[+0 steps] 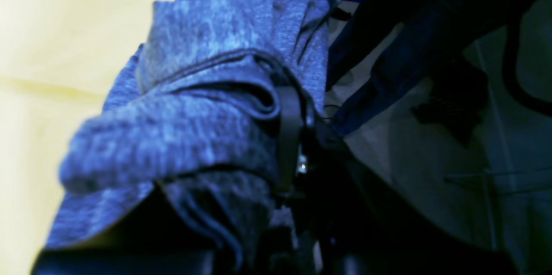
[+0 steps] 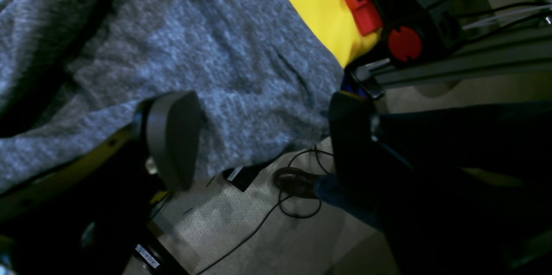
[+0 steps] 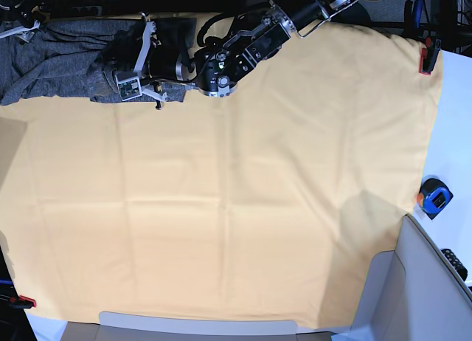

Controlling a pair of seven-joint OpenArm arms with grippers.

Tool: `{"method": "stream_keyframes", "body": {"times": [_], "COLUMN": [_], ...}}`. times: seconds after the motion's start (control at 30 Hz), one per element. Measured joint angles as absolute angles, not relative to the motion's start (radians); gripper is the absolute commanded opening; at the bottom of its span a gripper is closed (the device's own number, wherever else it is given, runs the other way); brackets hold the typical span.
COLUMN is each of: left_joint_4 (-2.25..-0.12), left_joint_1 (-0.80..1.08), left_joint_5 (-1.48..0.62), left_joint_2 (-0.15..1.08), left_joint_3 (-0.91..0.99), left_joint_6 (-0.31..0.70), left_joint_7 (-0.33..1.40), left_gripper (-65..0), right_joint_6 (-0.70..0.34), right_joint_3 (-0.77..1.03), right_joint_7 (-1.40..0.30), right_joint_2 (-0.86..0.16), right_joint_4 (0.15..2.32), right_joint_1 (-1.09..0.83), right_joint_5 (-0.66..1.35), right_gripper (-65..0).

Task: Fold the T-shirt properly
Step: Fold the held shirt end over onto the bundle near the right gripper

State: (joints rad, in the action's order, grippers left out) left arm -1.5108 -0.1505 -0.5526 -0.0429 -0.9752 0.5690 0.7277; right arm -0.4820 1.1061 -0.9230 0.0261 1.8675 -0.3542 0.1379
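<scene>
Base view shows the heathered dark grey, soft knit T-shirt (image 3: 63, 60) bunched in a long crumpled heap at the far left corner of the table, lying on the yellow-orange table cloth (image 3: 243, 208) with its left end running to the cloth's edge. Its fabric is rumpled into thick folds rather than spread flat, and no sleeve or collar can be picked out. One black arm with white brackets (image 3: 221, 57) reaches from the far edge leftward and low over the cloth, its left gripper (image 3: 131, 57) buried in the right end of the heap. Left wrist view, tinted blue and blurred, shows a rolled fold of the shirt (image 1: 181, 128) with a stitched hem draped over a dark finger (image 1: 288, 137); the fingers appear clamped on that fold, though the far finger is hidden by cloth. Right wrist view shows the right gripper (image 2: 258, 137) with its two dark rounded pads (image 2: 172, 137) spread wide apart and holding nothing, hanging past the table edge above a grey carpet floor (image 2: 267, 232) with a black cable (image 2: 297, 206); shirt fabric (image 2: 194, 51) fills the upper left behind them. A red clamp (image 2: 358, 3) grips the cloth's edge there. That arm itself is barely visible in the base view, only a sliver at the top left corner
</scene>
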Motion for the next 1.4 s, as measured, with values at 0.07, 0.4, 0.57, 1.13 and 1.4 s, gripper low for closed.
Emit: {"method": "stream_keyframes", "body": {"times": [0.07, 0.4, 0.57, 1.13, 1.4], "left_joint_4": [-1.503, -1.503, -1.503, -1.504, -1.47], "left_joint_1": [-0.149, -0.155, -0.154, -0.143, -0.144], "left_joint_5": [-0.552, -0.552, -0.552, -0.552, -0.553], "left_joint_2": [-0.047, -0.066, -0.065, -0.067, -0.074], "left_joint_3": [-0.975, -0.968, -0.967, -0.902, -0.902], "left_joint_6": [0.569, 0.569, 0.569, 0.569, 0.569], "left_joint_7": [0.729, 0.728, 0.698, 0.675, 0.676], "left_gripper": [-65.0, -65.0, -65.0, -65.0, -46.2], "right_joint_6": [-0.482, -0.482, -0.482, -0.482, -0.482], "right_joint_3": [1.106, 1.106, 1.106, 1.105, 1.105], "right_joint_7": [-0.923, -0.923, -0.923, -0.923, -0.923], "right_joint_2": [0.025, 0.026, 0.026, 0.027, 0.027], "right_joint_4": [1.868, 1.868, 1.868, 1.819, 1.816], "right_joint_1": [-0.354, -0.352, -0.352, -0.337, -0.337], "right_joint_5": [0.138, 0.138, 0.138, 0.138, 0.138], "right_gripper": [-19.1, -19.1, -19.1, -19.1, -19.1]}}
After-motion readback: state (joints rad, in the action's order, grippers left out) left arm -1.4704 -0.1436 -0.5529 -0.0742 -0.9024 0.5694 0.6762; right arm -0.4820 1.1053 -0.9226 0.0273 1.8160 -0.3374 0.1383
